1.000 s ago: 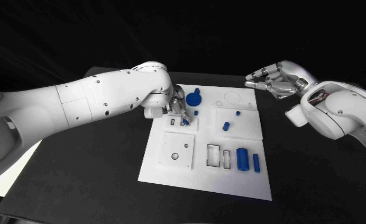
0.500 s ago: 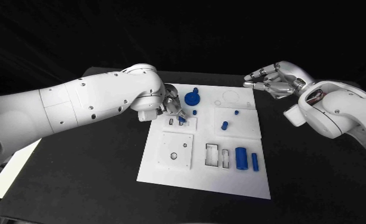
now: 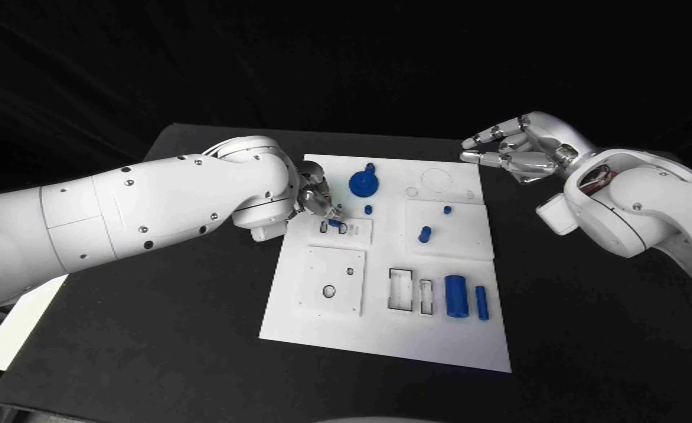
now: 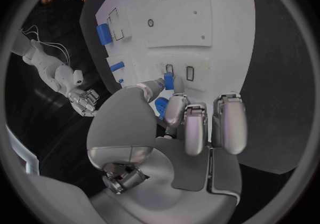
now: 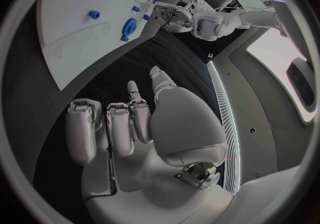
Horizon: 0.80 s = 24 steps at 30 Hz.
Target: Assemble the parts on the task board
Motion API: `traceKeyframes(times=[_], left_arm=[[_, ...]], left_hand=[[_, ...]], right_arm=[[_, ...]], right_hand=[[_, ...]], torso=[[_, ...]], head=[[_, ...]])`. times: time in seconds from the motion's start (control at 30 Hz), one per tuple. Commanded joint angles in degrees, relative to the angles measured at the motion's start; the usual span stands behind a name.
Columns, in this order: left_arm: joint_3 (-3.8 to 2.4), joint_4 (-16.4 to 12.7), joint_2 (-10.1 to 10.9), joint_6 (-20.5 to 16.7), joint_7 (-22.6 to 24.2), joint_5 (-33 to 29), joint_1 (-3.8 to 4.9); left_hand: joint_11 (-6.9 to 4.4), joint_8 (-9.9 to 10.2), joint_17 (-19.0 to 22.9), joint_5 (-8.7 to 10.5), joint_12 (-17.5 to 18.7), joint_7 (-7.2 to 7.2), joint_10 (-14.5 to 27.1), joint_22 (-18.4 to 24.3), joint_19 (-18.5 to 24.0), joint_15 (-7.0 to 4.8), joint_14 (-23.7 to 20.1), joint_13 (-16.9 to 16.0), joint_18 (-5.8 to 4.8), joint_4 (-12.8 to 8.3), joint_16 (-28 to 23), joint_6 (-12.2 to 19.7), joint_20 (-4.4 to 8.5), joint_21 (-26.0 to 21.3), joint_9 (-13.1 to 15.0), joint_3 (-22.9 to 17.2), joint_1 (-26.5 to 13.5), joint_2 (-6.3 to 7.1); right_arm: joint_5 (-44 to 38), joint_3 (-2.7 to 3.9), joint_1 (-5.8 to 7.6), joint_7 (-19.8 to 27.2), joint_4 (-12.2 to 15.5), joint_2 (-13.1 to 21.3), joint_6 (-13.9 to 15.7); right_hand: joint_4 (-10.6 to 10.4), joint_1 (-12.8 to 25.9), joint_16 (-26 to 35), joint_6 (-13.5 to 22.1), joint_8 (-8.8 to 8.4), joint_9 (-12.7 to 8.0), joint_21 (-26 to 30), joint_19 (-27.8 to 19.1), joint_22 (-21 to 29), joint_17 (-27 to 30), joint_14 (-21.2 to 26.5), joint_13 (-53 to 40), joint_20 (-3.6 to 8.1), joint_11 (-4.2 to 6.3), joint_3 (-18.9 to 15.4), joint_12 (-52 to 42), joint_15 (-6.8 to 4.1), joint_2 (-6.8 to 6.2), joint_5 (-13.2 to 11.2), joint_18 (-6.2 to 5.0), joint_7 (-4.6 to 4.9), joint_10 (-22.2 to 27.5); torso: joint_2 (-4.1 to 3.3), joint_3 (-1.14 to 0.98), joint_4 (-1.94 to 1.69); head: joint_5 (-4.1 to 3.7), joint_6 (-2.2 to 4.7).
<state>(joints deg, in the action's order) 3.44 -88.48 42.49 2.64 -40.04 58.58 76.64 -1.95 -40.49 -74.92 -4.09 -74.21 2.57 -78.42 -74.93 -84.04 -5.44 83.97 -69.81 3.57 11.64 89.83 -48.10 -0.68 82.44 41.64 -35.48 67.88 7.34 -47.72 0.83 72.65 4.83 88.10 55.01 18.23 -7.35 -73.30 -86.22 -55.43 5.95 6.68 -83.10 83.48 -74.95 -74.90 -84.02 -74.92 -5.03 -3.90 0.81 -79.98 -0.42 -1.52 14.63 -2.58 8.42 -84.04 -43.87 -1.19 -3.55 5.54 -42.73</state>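
Note:
The white task board lies mid-table. My left hand hovers over its small slotted block and pinches a small blue part between thumb and a finger. In the left wrist view that blue part stands at one of two narrow slots, held by the fingertips of my left hand. My right hand hangs off the board's far right corner, fingers curled in, holding nothing. The right wrist view shows the right hand curled above the dark table.
Loose blue parts lie on the board: a round knobbed piece, a short peg, a thick cylinder and a thin bar. Two rectangular slots and a round hole are open. Black table surrounds the board.
My left arm has swung slightly to the left while its hand stays over the slotted block, the blue part shifting slightly left. The right hand has barely moved.

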Motion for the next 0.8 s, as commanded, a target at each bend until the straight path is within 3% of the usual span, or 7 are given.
traceKeyframes(times=[0.03, 0.13, 0.3, 0.8], left_arm=[[-0.01, -0.36, 0.05, -2.7, -2.87, 4.07, -0.57], [-0.01, -0.39, -0.09, -2.87, -2.81, 4.82, -1.2], [-0.03, -0.44, -0.32, -3.32, -2.57, 5.43, -1.85], [-0.09, -1.03, -0.55, -3.19, -2.38, 5.77, -2.08]], left_hand=[[-0.08, -0.26, -15.08, 0.05, -0.04, -0.42, -0.38, -1.41, -1.78, -0.01, 6.03, -0.07, -0.89, -8.34, 0.17, -0.16, -0.11, 0.28, 0.06, -8.7, -0.31, 0.04], [-0.08, -0.28, -15.08, 0.06, -0.09, -0.42, -0.43, -1.42, -1.78, -0.02, 6.03, -0.14, -0.89, -8.37, 0.17, -0.18, -0.1, 0.29, 0.07, -8.74, -0.34, 0.07], [-0.09, -0.29, -15.08, 0.06, -0.07, -0.43, -0.42, -1.48, -1.81, -0.02, 6.03, -0.1, -0.91, -8.4, 0.17, -0.19, -0.1, 0.33, 0.09, -8.79, -0.37, 0.1], [-0.11, -0.41, -15.08, 0.1, -0.27, -0.46, -0.63, -1.69, -1.89, -0.04, 6.03, -0.33, -0.94, -8.44, 0.17, -0.33, -0.08, 0.43, 0.2, -8.98, -0.65, 0.21]], right_arm=[[-0.43, 0.01, -0.08, 0.44, 0.13, -0.03, -0.27], [-0.44, 0.0, -0.16, 0.48, 0.28, -0.09, -0.3], [-1.13, 0.0, -0.38, 0.53, 0.53, -0.2, -0.27], [-1.38, 0.0, -0.56, 0.47, 0.27, -0.5, -0.57]], right_hand=[[0.09, -0.29, 0.34, 0.18, 0.3, 0.05, 0.25, -0.35, -0.64, -8.05, -4.36, -9.13, -0.16, 0.36, -0.26, 0.27, -0.39, -0.01, -0.11, -0.46, 0.03, -0.07], [0.08, -0.28, 0.24, 0.17, 0.31, 0.06, 0.19, -0.3, -0.75, -8.23, -4.4, -9.13, -0.16, 0.36, -0.3, 0.27, -0.39, 0.0, -0.18, -0.43, 0.03, -0.06], [0.08, -0.28, 0.24, 0.17, 0.31, 0.06, 0.2, -0.3, -0.75, -8.23, -4.4, -9.13, -0.16, 0.36, -0.3, 0.28, -0.39, 0.01, -0.19, -0.44, 0.03, -0.06], [0.02, -0.24, 0.26, 0.17, 0.32, 0.09, 0.21, -0.3, -0.73, -8.2, -4.39, -9.11, -0.15, 0.36, -0.32, 0.31, -0.39, 0.14, -0.24, -0.44, 0.03, -0.03]], torso=[[0.06, 0.1, -0.26], [0.03, 0.18, -0.16], [-0.09, 0.13, 0.04], [-0.17, 0.21, 0.04]], head=[[-0.08, -0.01], [-0.01, -0.15], [-0.13, -0.04], [-0.08, -0.31]])
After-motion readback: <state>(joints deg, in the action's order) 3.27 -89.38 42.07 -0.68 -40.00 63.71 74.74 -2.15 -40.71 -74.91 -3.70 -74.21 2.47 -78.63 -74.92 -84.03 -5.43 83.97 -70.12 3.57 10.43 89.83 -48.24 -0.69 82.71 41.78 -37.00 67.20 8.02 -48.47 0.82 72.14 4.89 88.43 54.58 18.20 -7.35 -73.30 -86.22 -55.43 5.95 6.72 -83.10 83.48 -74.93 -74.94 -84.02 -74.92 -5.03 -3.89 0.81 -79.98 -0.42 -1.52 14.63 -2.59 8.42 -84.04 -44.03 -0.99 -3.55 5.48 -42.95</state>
